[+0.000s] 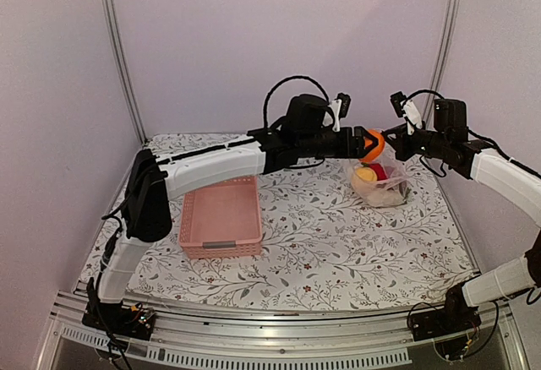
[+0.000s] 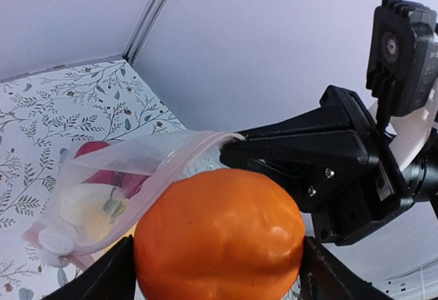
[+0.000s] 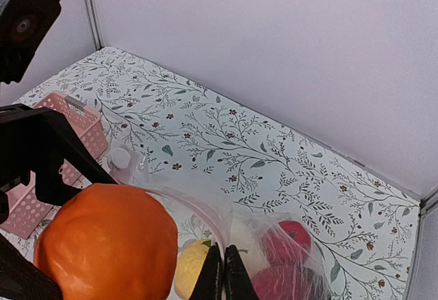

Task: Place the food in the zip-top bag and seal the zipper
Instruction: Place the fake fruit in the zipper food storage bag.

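The 2 fingers of the left gripper are clamped on either side of an orange toy fruit, one black fingertip showing at each lower edge of the fruit in the left wrist view. The right gripper has its 2 fingers pressed together on the rim of the zip-top bag, pinching the clear plastic so the mouth is lifted off the table.

From the top camera, the left gripper reaches across to the far right of the table and carries the orange toy fruit above the zip-top bag, just beside the right gripper, which comes in from the right. The zipper, a pale pinkish strip, runs along the raised bag edge just behind the fruit and meets the right gripper's black fingers.

Inside the bag lie a yellow piece, a whitish piece and 2 red pieces; the yellow and red also show through the plastic from above.

A pink slatted basket sits on the floral tablecloth left of centre, well apart from the bag, nearer the arm bases.
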`<state>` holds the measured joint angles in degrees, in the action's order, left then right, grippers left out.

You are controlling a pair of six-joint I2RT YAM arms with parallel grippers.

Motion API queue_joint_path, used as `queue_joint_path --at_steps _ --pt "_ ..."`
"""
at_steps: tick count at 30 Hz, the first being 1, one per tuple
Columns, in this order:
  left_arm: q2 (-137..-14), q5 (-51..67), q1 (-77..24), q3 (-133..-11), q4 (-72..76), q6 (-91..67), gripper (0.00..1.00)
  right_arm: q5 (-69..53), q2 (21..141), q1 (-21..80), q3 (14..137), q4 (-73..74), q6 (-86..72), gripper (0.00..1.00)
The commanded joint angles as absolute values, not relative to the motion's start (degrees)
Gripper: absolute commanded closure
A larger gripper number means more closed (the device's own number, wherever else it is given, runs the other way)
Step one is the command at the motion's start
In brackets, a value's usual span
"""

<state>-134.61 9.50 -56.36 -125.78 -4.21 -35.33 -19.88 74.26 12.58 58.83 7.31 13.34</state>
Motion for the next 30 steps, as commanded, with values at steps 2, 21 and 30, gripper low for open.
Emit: queue_joint_path --at_steps 2,21,30 --pt "-135.7 8.84 -56.73 -128.48 -6.08 -36.62 0.03 -19.69 73.3 12.42 58.8 8.04 13.7 1.0" --pt "-109.34 1.69 -55.76 -100.14 1.62 -17.76 0.0 -22.91 72.8 12.39 58.7 8.95 15.64 1.0" --pt "-97.54 5.39 -54.19 -80.22 4.92 -7.21 0.06 -33.49 70.12 13.48 63.87 18.81 17.88 1.0"
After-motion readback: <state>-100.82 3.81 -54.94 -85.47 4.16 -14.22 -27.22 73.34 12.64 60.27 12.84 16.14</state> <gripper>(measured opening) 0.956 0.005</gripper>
